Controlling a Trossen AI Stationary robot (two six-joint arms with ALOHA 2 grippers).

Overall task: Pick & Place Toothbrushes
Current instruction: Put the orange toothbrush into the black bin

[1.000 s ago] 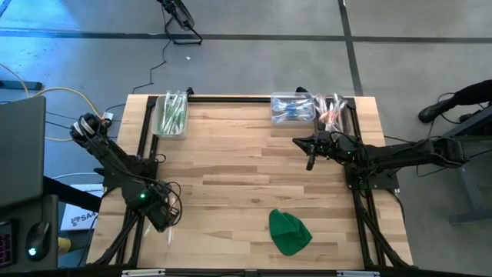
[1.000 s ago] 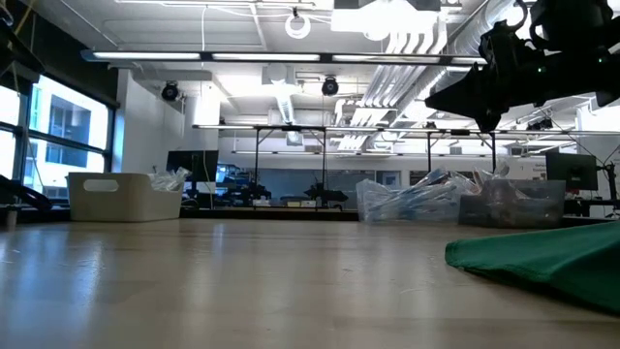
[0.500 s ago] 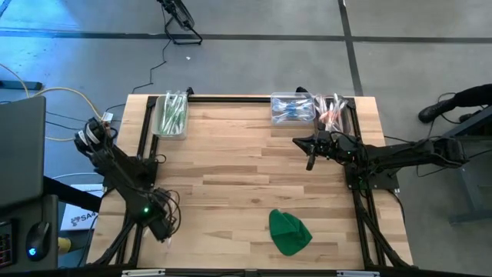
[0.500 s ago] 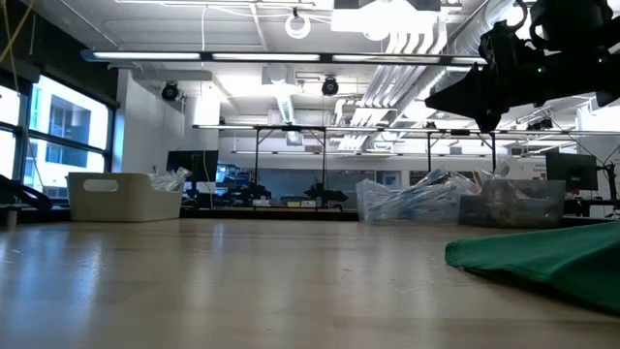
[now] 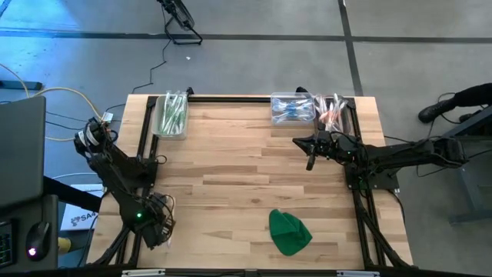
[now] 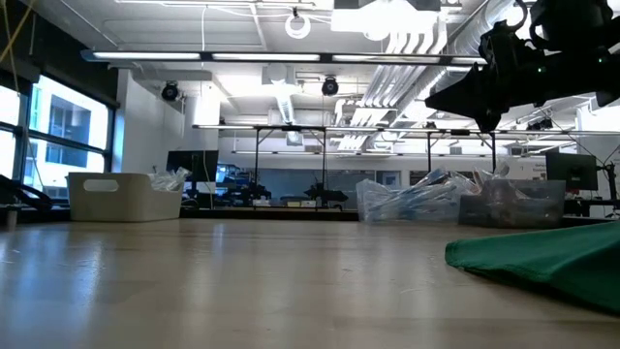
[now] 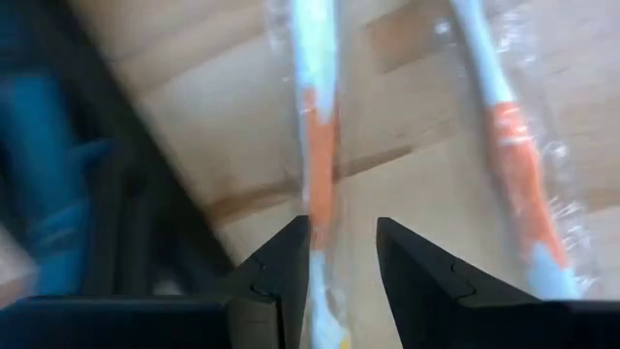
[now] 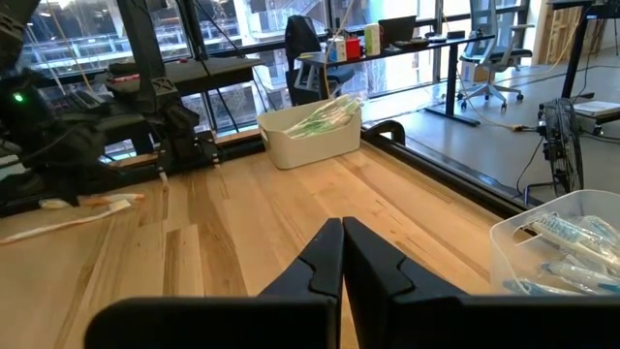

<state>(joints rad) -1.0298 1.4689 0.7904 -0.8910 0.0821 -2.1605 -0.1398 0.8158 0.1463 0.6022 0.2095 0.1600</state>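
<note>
Two toothbrushes (image 7: 318, 165) in clear wrappers, white with orange grips, lie on the table's (image 5: 246, 161) near left corner. The left gripper (image 7: 341, 262) hangs low over them, its parted fingers straddling one without gripping it; the other (image 7: 518, 160) lies just beside. The right gripper (image 5: 310, 163), closed and empty, hovers on the far right.

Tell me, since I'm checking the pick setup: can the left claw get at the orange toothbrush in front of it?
Probably yes. The left claw stands open right over the orange toothbrush, which lies on bare table with nothing across it; a second orange toothbrush lies clear to one side.
</note>
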